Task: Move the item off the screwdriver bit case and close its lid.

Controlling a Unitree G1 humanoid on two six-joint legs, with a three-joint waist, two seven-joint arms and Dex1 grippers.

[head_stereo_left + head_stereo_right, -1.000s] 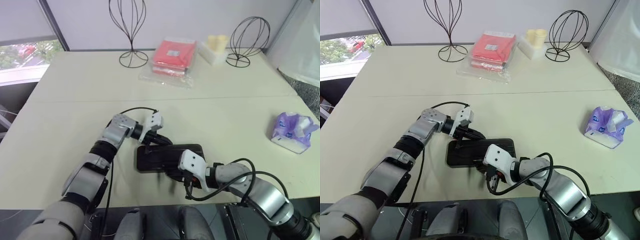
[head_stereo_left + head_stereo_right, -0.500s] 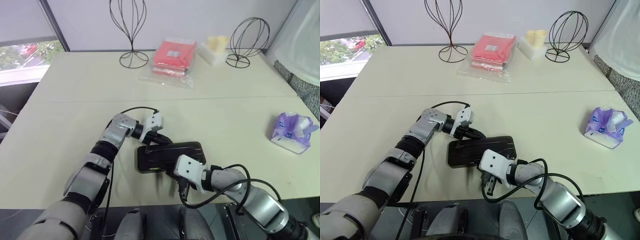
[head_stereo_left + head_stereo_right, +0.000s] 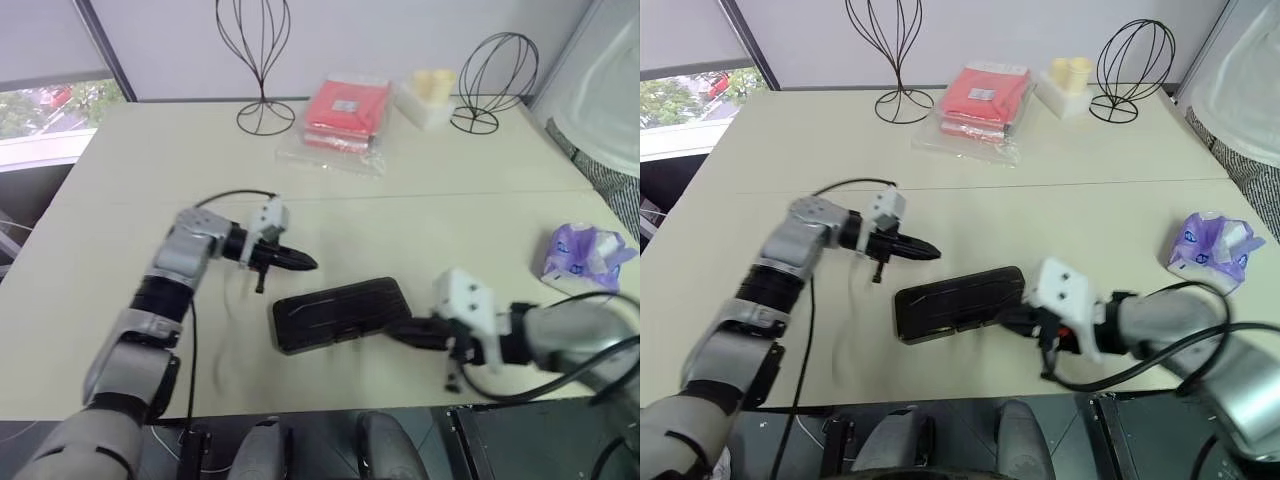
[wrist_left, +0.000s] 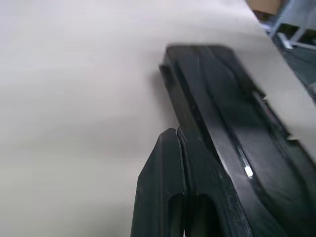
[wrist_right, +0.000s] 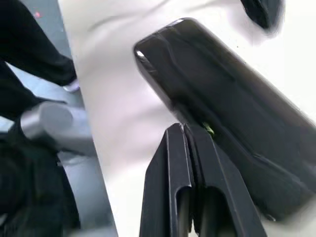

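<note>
Both arms have pulled off the shut case (image 3: 340,314), lying crosswise; I see left gripper (image 3: 303,263) and right gripper (image 3: 392,332) closed, empty.

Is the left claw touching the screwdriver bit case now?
Apart. In the left eye view the left claw hangs beside the closed screwdriver bit case, with bare table visible between them.

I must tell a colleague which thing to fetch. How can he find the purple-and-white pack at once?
Start at the cream table and go to its right edge, far from the black closed case. There lies the pack, alone: soft, crinkled purple-and-white plastic, unlike the flat red packet at the back.
</note>
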